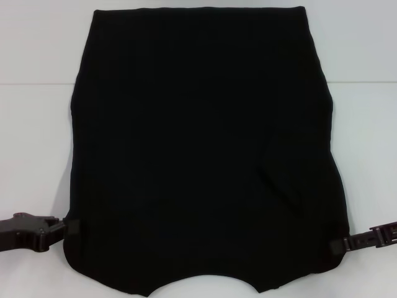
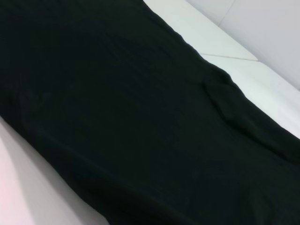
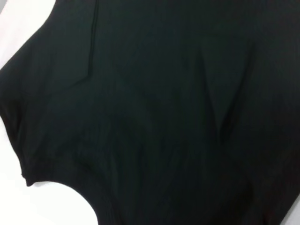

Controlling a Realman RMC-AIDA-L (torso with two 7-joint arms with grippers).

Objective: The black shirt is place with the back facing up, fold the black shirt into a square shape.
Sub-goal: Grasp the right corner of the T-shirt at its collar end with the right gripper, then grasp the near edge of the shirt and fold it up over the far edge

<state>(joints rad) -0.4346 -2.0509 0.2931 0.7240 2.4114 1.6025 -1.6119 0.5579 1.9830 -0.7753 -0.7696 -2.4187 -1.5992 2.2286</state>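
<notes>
The black shirt (image 1: 205, 149) fills the middle of the head view on the white table (image 1: 37, 155), sleeves apparently folded in already, so I'd guess halfway. The lengthwise fold is left. Left gripper (image 1: 68, 228) and right gripper (image 1: 338, 245) sit at its lower edges; the left one grips it; can't tell the right one's grip.

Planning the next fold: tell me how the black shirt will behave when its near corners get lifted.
The black shirt will likely go limp and sag between the left claw and right claw, which sit at its near edges. A crease already shows on its right side, so it probably wrinkles easily. Lying flat on the smooth white table, it may slide rather than stay put.
</notes>
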